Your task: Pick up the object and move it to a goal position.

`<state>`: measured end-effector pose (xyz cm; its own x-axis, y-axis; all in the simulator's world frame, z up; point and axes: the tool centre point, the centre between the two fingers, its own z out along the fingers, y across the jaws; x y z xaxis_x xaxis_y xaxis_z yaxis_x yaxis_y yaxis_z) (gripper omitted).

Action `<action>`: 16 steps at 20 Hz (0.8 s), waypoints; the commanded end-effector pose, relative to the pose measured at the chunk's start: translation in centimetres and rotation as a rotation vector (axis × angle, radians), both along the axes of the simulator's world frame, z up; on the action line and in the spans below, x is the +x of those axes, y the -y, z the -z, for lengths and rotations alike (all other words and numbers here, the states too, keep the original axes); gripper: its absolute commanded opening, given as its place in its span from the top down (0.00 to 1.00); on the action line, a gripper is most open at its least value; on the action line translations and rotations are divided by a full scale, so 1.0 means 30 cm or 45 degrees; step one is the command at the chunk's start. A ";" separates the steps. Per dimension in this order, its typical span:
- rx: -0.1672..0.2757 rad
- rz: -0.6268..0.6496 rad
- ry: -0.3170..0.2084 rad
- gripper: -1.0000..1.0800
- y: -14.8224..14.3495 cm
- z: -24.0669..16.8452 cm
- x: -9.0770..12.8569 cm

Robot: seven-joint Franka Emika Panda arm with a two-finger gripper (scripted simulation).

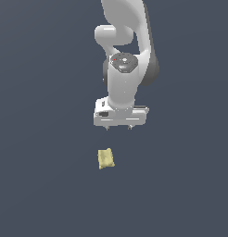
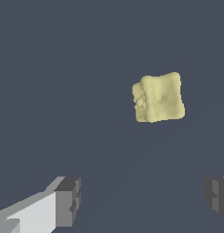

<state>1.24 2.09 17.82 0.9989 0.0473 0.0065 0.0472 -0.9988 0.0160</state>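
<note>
The object point(image 1: 105, 158) is a small pale yellow blocky lump lying on the dark grey floor, below the gripper in the exterior view and slightly toward that view's left. It also shows in the wrist view point(image 2: 158, 97), with rounded lumpy edges. My white gripper point(image 1: 118, 128) hangs above the floor, apart from the object, with nothing in it. In the wrist view the gripper point(image 2: 143, 200) has its two grey fingertips point(image 2: 68, 201) spread wide, with only bare floor between them. The object is narrower than the gap between the fingers.
A plain dark grey floor point(image 1: 41, 185) fills both views. The white arm point(image 1: 127, 46) rises behind the gripper at the top of the exterior view. No other objects or marker show.
</note>
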 end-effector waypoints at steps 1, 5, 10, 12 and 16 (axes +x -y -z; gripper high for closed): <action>0.000 -0.013 -0.002 0.04 0.014 0.019 0.024; 0.002 -0.042 -0.004 0.04 0.044 0.063 0.078; 0.007 -0.090 -0.007 0.04 0.099 0.142 0.158; 0.009 -0.108 -0.008 0.04 0.120 0.175 0.186; 0.014 -0.137 -0.009 0.04 0.158 0.229 0.228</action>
